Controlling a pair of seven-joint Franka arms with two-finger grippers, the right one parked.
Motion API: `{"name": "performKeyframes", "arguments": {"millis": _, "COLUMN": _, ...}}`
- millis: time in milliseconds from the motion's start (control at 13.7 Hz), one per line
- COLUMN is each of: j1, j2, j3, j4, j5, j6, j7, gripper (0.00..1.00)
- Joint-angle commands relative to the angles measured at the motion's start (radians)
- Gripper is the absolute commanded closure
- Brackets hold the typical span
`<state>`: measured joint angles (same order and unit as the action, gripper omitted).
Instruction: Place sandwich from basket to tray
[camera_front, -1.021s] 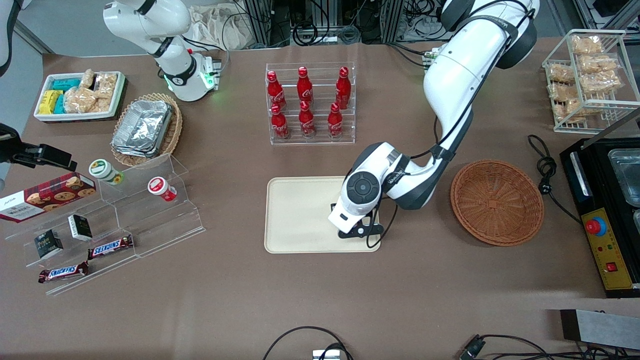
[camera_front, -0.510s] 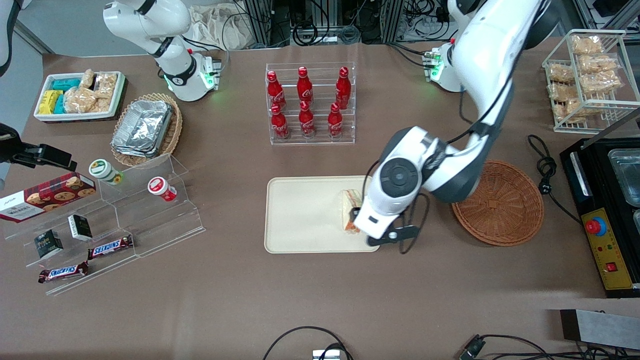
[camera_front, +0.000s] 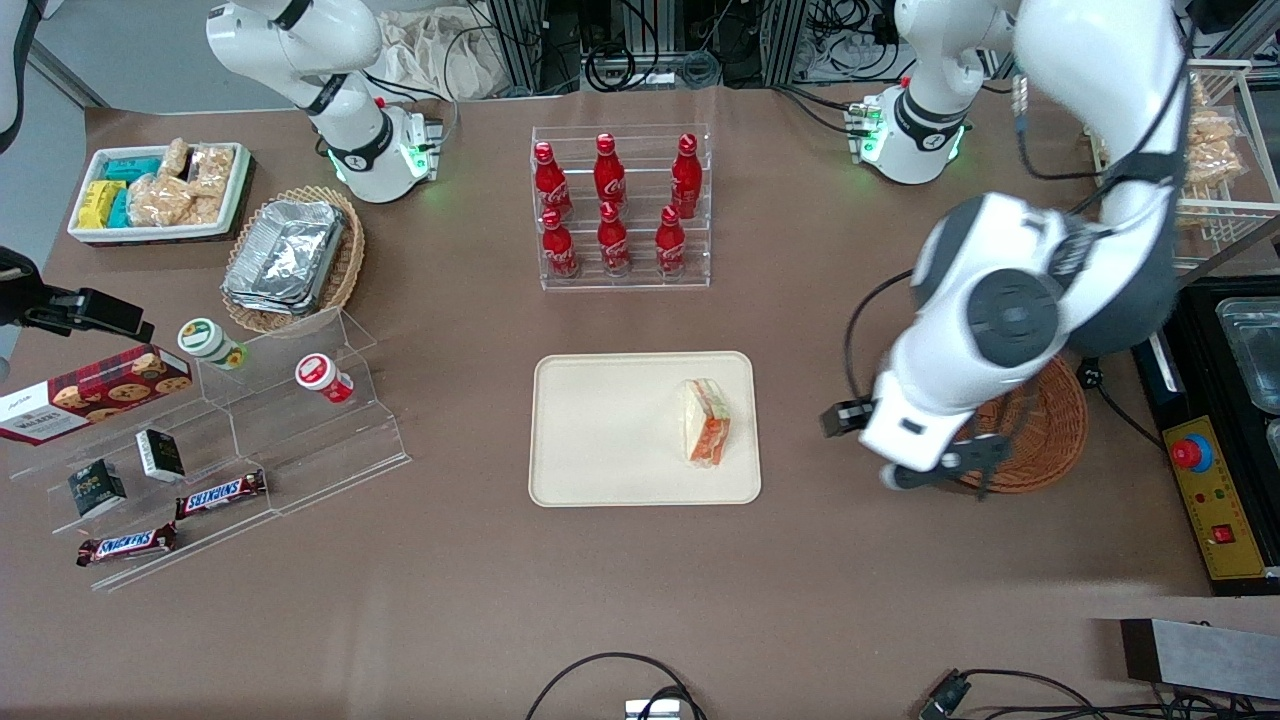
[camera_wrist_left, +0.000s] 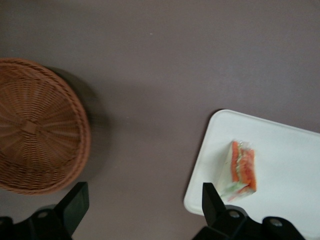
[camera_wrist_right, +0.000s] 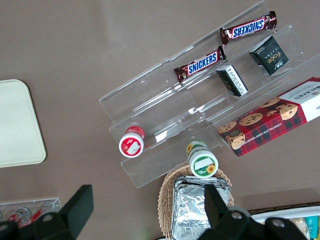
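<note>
The sandwich (camera_front: 706, 435) lies on the tray (camera_front: 600, 430), near its basket-side edge. The gripper (camera_wrist_left: 142, 210), spread wide and apparently empty, hangs above bare table between tray and basket (camera_front: 1050, 440); retreat should go straight up and clear.

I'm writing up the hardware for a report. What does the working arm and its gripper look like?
The working arm has glossy white rounded shells with dark grey joint sections and a round grey cap. A black cable loops along it. Its base shows a green light. The gripper, above the bare table between the basket and the tray, has black angular fingers, spread open.
</note>
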<state>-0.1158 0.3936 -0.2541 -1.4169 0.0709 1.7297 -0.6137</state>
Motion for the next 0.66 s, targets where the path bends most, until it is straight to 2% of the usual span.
{"name": "performKeyframes", "arguments": {"millis": 0, "j1": -0.011, "j2": -0.203, "j3": 0.126, "j4": -0.19, "j5": -0.083, "j6": 0.007, "j7": 0.18, "gripper": 0.0}}
{"name": "performKeyframes", "arguments": {"millis": 219, "j1": -0.015, "j2": -0.304, "j3": 0.239, "j4": -0.266, "j5": -0.108, "j6": -0.025, "j7": 0.415, "gripper": 0.0}}
{"name": "performKeyframes", "arguments": {"millis": 365, "j1": -0.009, "j2": -0.302, "j3": 0.249, "j4": -0.225, "j5": -0.083, "j6": -0.093, "j7": 0.518, "gripper": 0.0}}
{"name": "performKeyframes", "arguments": {"millis": 510, "j1": -0.008, "j2": -0.28, "j3": 0.251, "j4": -0.18, "j5": -0.027, "j6": -0.114, "j7": 0.626, "gripper": 0.0}}
{"name": "performKeyframes", "arguments": {"millis": 583, "j1": -0.004, "j2": -0.277, "j3": 0.251, "j4": -0.172, "j5": -0.034, "j6": -0.114, "j7": 0.629, "gripper": 0.0}}
